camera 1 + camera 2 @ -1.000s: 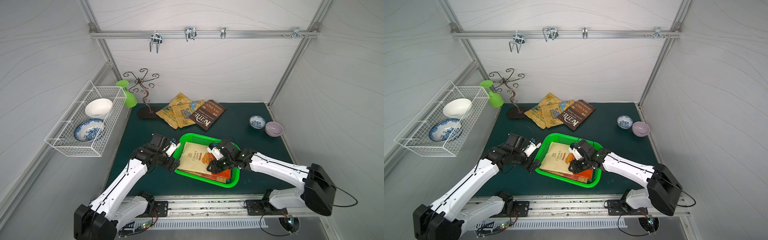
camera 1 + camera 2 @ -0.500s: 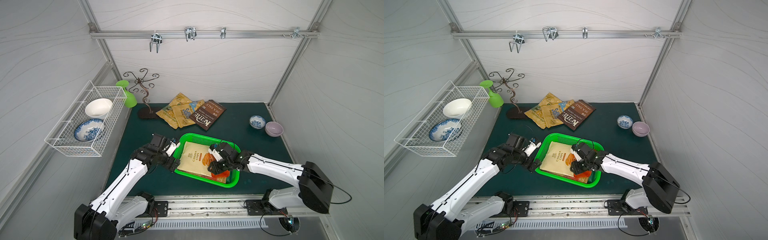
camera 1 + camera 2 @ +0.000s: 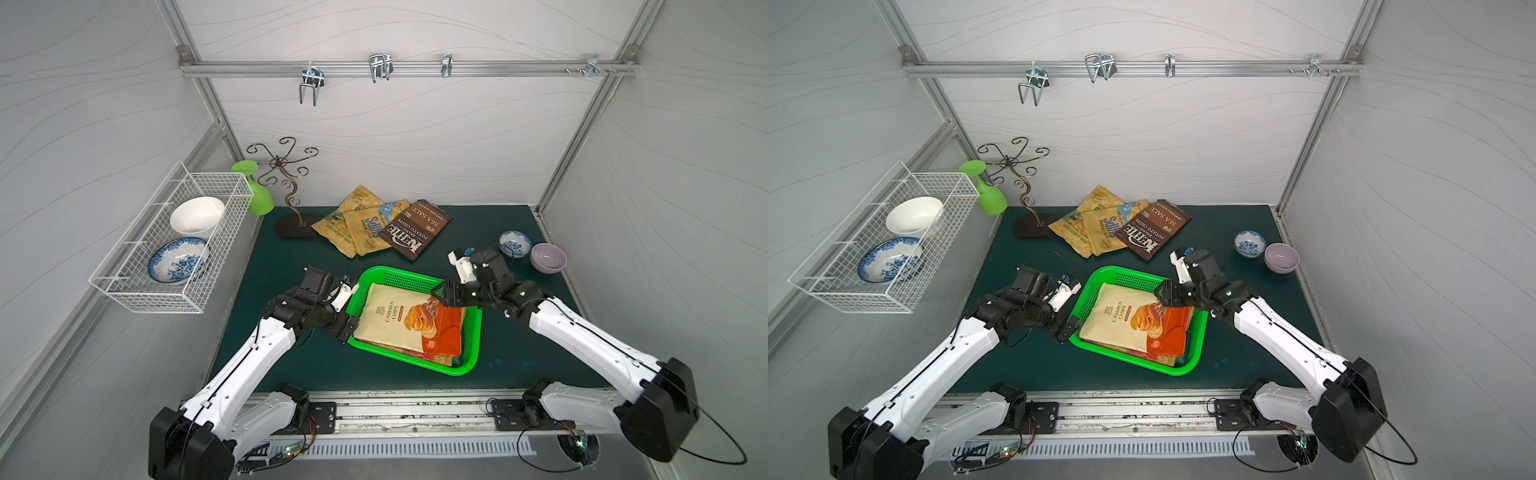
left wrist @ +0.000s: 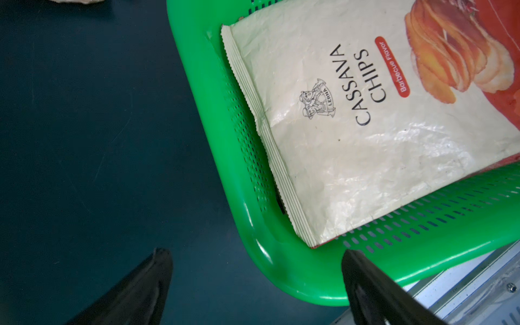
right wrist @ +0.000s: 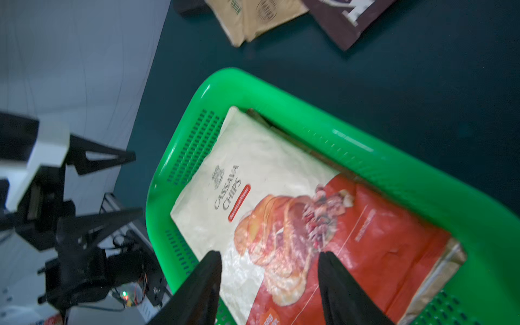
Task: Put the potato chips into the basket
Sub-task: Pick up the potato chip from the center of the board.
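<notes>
Both top views: your left arm reaches low along the dark green mat (image 3: 286, 257). The left gripper (image 3: 352, 308) sits beside the left edge of the bright green perforated plastic basket (image 3: 467, 368), jaws spread wide, empty. Your right arm reaches in from the near right toward the basket. The right gripper (image 3: 447, 294) hangs well above the cream-and-red crinkled "CASSAVA CHIPS" bag (image 3: 390, 324), jaws apart, gripping nothing. That bag lies flat in the basket atop others showing only edges. Behind the basket, tan crinkled bags (image 3: 359, 226) and a brown Kettle bag (image 3: 415, 230) overlap on the mat.
Left wrist: fingers (image 4: 157, 270) straddle the basket's near corner; bag cut off.
Right wrist: fingers (image 5: 209, 277) spread over the bag's red half; blurred, no contact.
</notes>
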Available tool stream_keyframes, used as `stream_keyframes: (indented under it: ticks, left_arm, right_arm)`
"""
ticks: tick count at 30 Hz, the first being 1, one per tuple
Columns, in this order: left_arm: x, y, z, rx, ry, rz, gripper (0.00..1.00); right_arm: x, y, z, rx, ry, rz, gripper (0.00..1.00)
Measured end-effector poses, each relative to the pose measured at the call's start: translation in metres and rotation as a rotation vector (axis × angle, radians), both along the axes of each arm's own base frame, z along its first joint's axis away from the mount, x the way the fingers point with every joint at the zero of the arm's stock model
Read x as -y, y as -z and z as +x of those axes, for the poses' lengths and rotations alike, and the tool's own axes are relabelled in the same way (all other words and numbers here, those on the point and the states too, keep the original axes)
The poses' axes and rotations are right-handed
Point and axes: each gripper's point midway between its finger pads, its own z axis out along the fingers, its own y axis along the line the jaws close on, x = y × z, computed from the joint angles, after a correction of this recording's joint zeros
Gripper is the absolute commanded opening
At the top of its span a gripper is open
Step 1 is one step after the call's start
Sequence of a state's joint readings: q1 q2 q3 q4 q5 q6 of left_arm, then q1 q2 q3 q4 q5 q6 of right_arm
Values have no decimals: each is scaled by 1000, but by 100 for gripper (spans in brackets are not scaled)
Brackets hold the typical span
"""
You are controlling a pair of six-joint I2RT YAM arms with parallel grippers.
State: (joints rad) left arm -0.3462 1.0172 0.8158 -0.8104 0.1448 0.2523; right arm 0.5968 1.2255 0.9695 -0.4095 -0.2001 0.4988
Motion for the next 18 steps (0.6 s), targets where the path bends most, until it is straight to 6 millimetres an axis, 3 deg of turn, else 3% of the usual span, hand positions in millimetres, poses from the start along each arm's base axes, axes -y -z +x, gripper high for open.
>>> stream_keyframes:
  ticks: [6, 12, 18]
  left_arm:
    - [-16, 0, 7, 1, -74, 3, 98]
    - [-21, 1, 9, 0, -91, 8, 98]
    - [-21, 3, 9, -9, -91, 11, 98]
  right_arm:
    - [21, 2, 84, -60, 160, 10, 60]
    - [32, 38, 145, -156, 260, 15, 59]
    - [30, 75, 199, -216, 301, 25, 56]
